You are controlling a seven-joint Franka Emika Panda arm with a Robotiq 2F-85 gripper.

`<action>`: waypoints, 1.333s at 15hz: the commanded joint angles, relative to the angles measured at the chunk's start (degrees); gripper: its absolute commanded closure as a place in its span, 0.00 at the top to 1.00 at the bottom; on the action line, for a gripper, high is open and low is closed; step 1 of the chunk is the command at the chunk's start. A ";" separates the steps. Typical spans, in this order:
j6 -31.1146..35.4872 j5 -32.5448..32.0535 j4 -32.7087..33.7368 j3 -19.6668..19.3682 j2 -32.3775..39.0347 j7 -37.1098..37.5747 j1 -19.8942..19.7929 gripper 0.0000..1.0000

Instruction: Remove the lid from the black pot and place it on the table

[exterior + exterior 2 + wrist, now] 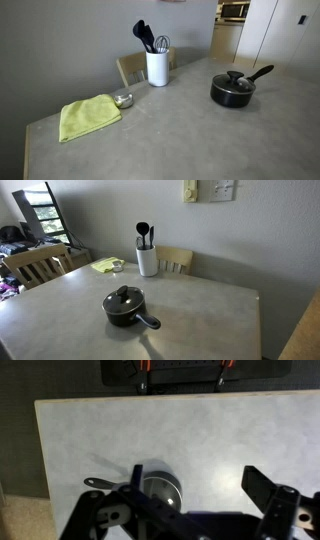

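Note:
The black pot (233, 92) stands on the grey table (170, 140) with the glass lid (234, 80) on it, black knob up, and its long handle (260, 73) pointing away. In both exterior views the pot (124, 308) and lid (123, 300) show, but no gripper does. In the wrist view my gripper (200, 495) is open and empty, high above the table (200, 430). The lidded pot (160, 490) lies below, by the left finger, partly hidden by it.
A white utensil holder (157, 67) with black tools stands at the table's back edge. A yellow-green cloth (88, 116) and a small metal bowl (123, 100) lie near one corner. Wooden chairs (40, 265) (176, 258) stand around the table.

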 commanded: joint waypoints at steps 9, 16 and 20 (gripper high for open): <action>2.27 -0.53 -2.85 -3.73 -0.11 -1.05 1.01 1.00; 7.94 1.18 -7.83 -10.01 2.34 -11.55 1.61 1.00; 13.82 2.88 -11.54 -13.83 4.23 -18.95 1.63 1.00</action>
